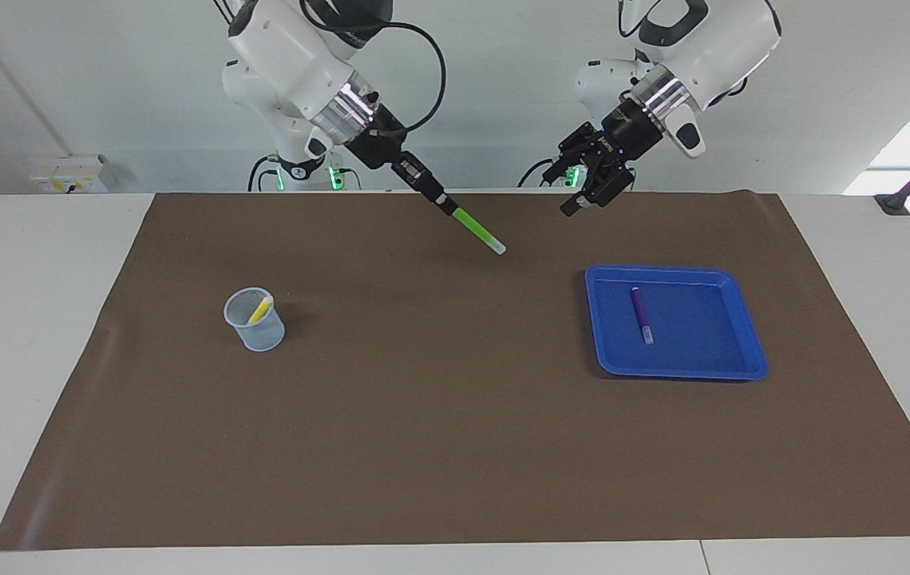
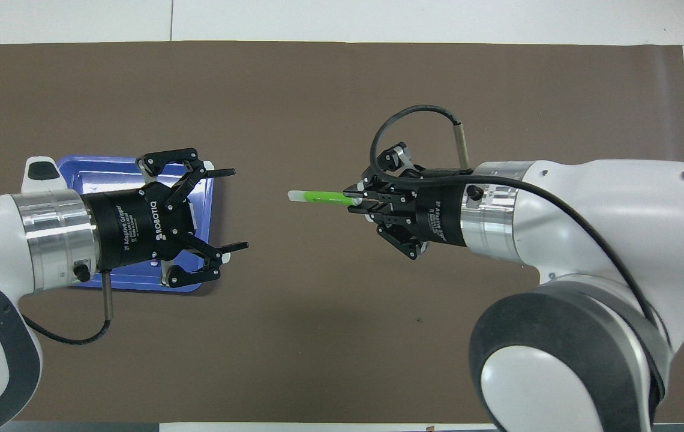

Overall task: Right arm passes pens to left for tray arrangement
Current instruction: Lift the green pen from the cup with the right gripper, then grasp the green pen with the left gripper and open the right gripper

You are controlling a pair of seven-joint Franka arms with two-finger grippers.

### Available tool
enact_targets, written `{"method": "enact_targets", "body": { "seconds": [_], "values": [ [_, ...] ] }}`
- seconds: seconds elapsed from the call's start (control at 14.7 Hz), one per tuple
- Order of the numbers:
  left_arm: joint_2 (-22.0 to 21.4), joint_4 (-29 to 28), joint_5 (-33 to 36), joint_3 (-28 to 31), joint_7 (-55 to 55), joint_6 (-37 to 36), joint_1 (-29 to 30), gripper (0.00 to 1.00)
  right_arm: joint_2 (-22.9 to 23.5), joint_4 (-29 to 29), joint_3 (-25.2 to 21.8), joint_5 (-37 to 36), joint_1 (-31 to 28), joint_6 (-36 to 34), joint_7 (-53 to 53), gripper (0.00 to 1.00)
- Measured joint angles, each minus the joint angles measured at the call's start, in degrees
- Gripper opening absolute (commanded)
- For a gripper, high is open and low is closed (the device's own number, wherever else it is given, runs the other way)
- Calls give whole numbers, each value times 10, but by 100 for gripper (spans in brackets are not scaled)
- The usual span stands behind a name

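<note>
My right gripper [image 1: 449,209] [image 2: 352,201] is shut on the dark end of the green pen [image 1: 477,230] [image 2: 318,196], held in the air over the brown mat. The pen's pale end points toward my left gripper [image 1: 579,204] [image 2: 240,209]. That gripper is open and holds nothing, and a gap separates it from the pen. It hangs over the edge of the blue tray [image 1: 694,319] [image 2: 102,168] nearest the mat's middle. A purple pen [image 1: 641,314] lies in the tray. A yellow pen [image 1: 259,309] leans in a small translucent cup [image 1: 255,323]. The overhead view hides the purple pen and the cup.
A brown mat [image 1: 455,415] [image 2: 318,90] covers most of the white table. The cup stands toward the right arm's end, the tray toward the left arm's end. A black cable [image 2: 414,114] loops from the right wrist.
</note>
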Motion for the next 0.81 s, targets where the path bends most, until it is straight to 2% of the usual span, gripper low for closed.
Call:
{"method": "enact_targets", "body": {
  "seconds": [0.41,0.61,0.81],
  "values": [
    [23,-6,0,-17,14,43,-6,92,35,28,64,0,0,40,73,0],
    [23,-7,0,-19,14,44,-9,87,36,30,69,0,0,41,78,0],
    [23,-12,0,-19,15,44,-9,77,36,31,69,0,0,41,78,0]
  ]
}}
